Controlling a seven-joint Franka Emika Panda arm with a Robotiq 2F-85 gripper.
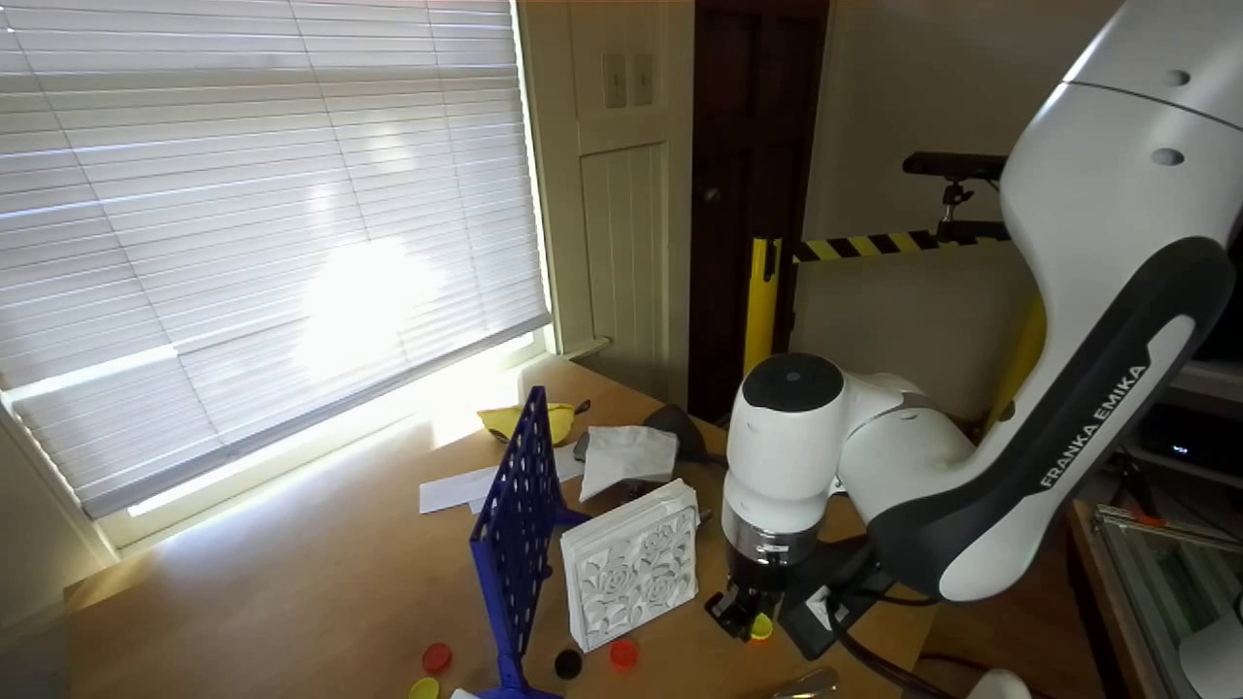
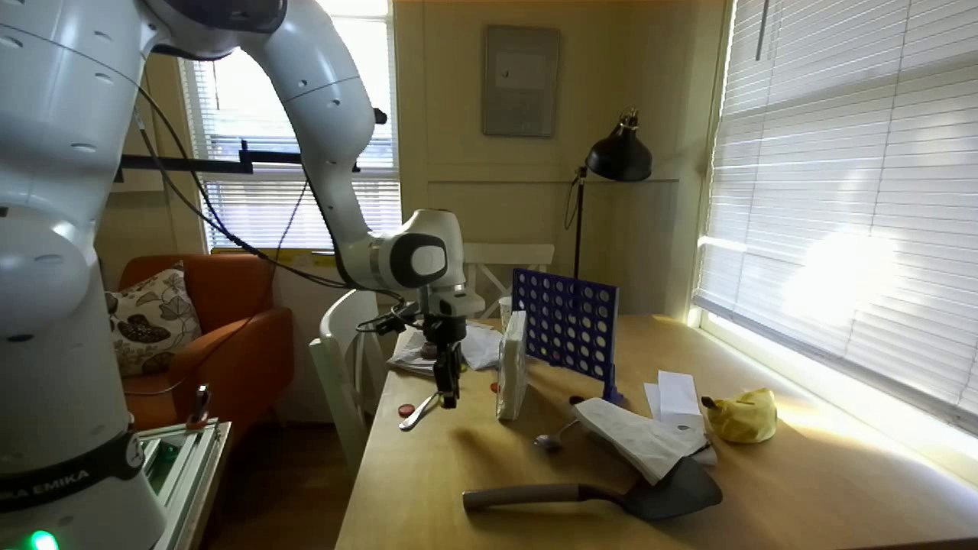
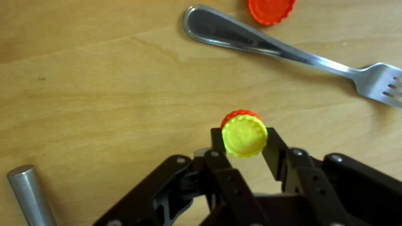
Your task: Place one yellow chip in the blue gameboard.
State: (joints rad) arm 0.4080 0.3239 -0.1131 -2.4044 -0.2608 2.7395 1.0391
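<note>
End effector (image 3: 245, 137) narrowed: I have a yellow chip (image 3: 244, 138) pinched by its rim, face full-on in the wrist view. Rim hold suits me, probably leaving both faces free for a narrow slot. Red chip (image 3: 231, 115) peeks out from behind; from my station I can't tell whether it is pinched too or lies beneath. Worth checking, since just one yellow is wanted.

Blue gameboard (image 1: 515, 529) is my landmark: upright on its feet on the counter (image 1: 291, 592), well apart from the held chip, which is not yet in. Stood that way, I judge, so chips drop in from the top; mine likely needs turning on edge first.

White carved block (image 1: 631, 573) stands upright near the gameboard, between it and the end effector. I'd lift clear of it to avoid a knock.

Fork (image 3: 292, 55) lies flat on the end effector's side of the gameboard, well apart from it. Loose red chip (image 1: 437, 657) and spare yellow chip (image 1: 424, 689) lie on the gameboard's opposite side, near its foot; I'd leave those alone, one chip being enough.
</note>
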